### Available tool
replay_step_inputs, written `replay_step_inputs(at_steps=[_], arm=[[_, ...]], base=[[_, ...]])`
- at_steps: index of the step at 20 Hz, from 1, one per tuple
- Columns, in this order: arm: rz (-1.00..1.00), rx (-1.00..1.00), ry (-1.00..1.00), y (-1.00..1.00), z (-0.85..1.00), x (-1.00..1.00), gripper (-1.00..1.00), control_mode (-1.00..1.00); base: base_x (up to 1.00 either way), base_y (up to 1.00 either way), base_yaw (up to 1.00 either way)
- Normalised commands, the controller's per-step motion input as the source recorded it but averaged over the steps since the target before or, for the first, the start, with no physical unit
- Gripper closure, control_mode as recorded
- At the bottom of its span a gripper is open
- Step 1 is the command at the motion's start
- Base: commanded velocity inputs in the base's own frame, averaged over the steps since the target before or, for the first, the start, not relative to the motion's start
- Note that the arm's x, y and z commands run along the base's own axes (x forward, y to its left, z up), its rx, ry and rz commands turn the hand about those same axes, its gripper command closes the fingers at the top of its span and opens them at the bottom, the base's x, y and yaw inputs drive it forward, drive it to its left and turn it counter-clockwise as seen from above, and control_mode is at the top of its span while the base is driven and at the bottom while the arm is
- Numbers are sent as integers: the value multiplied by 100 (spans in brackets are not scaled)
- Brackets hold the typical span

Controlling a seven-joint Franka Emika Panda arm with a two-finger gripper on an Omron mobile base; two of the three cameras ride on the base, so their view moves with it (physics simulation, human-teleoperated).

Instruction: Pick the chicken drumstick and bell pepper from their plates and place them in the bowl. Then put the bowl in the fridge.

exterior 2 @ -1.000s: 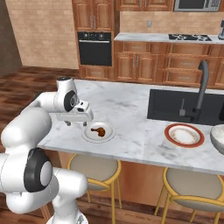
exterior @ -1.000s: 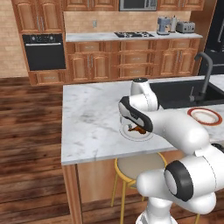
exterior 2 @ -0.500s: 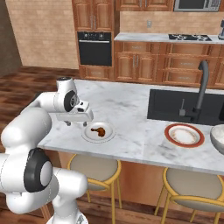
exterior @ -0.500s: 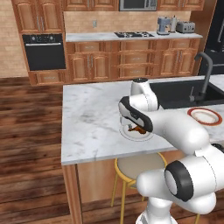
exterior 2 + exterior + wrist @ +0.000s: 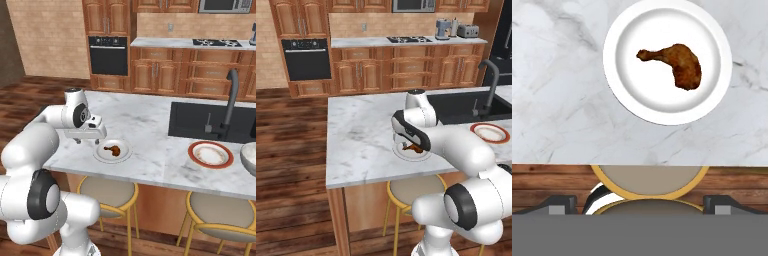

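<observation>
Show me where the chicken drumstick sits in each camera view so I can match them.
Left base view: chicken drumstick just right of centre, partly behind the arm.
Right base view: left of centre.
Hand view: upper right.
Shared landmark: the plain white plate under it.

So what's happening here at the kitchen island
A white robot arm holds its pincer, jaws open and empty, above the marble counter beside the plain white plate. The chicken drumstick lies on that plate, untouched. The orange-rimmed plate sits by the sink, and the bowl is at the far right edge.
</observation>
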Motion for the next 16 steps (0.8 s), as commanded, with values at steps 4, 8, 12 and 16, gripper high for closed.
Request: replay_step_inputs(at_steps=[4, 8, 12, 16], arm=[[4, 1, 0, -5, -5, 16, -100, -100], [17, 2, -3, -24, -10, 30, -100, -100], [11, 0, 0, -28, -10, 40, -100, -100], [4, 0, 0, -32, -18, 33, -100, -100]], base=[[0, 0, 0], [0, 0, 0], [0, 0, 0], [0, 0, 0]])
